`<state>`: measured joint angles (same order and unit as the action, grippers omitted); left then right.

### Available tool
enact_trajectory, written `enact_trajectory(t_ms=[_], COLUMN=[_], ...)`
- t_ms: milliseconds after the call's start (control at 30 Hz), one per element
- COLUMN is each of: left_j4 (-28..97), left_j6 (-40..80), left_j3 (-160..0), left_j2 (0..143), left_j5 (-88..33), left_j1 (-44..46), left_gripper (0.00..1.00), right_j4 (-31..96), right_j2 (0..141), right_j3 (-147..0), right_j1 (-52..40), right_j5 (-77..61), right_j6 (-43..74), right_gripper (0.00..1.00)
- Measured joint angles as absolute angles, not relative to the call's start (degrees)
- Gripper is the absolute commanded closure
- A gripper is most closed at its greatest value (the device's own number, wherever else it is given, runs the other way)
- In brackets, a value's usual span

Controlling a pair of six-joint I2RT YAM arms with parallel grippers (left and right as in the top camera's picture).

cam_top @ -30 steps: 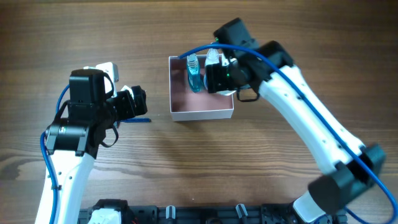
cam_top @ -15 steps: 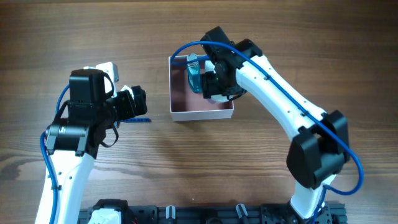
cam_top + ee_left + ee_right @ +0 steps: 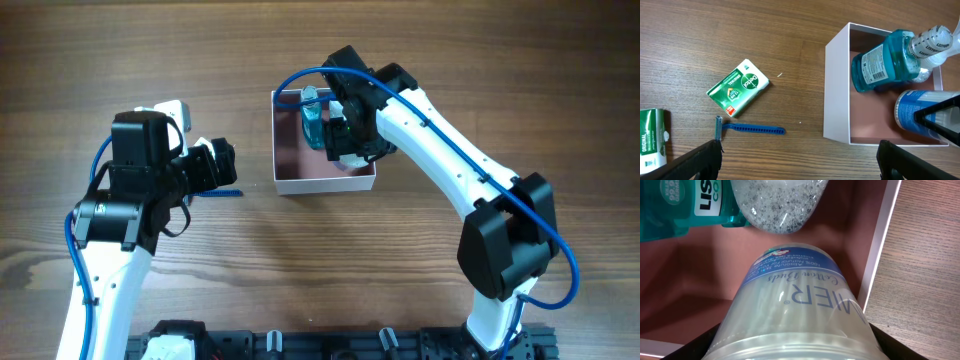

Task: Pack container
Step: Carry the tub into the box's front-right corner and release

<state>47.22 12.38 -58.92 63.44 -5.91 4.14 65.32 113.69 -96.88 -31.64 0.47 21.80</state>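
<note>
Container (image 3: 325,184) is sitting mid-bench, white walls, pink floor. To its left, a green soap pack (image 3: 738,87) and a blue razor (image 3: 747,129) are lying on the bench (image 3: 740,30), and the left tool (image 3: 224,166) is hanging over them, released wide. Inside the container, a blue mouthwash bottle (image 3: 885,60) is standing upright. Just beside it, the right tool (image 3: 347,138) is grasping a cotton-bud tub (image 3: 790,305).
</note>
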Motion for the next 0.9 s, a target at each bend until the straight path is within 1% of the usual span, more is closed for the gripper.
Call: enact_trajectory(t_ms=[33,233,500,633,900], left_j4=[47.2,47.4,47.4,47.4,48.3], left_j6=[12.4,12.4,12.4,12.4,12.4], left_j3=[-58.9,-58.9,-58.9,-58.9,-58.9], left_j2=[63.4,63.4,63.4,63.4,63.4], left_j5=[-5.9,-5.9,-5.9,-5.9,-5.9], left_j1=[4.1,4.1,4.1,4.1,4.1], left_gripper=[0.00,0.00,0.00,0.00,0.00], right_j4=[65.3,65.3,65.3,65.3,64.3], right_j2=[113.7,113.7,113.7,113.7,111.8], right_j3=[-96.9,-96.9,-96.9,-96.9,-96.8], right_j1=[-31.6,-31.6,-31.6,-31.6,-31.6], right_j5=[0.5,0.5,0.5,0.5,3.3], right_j6=[21.8,22.0,22.0,22.2,24.2], right_gripper=[0.16,0.10,0.11,0.13,0.08])
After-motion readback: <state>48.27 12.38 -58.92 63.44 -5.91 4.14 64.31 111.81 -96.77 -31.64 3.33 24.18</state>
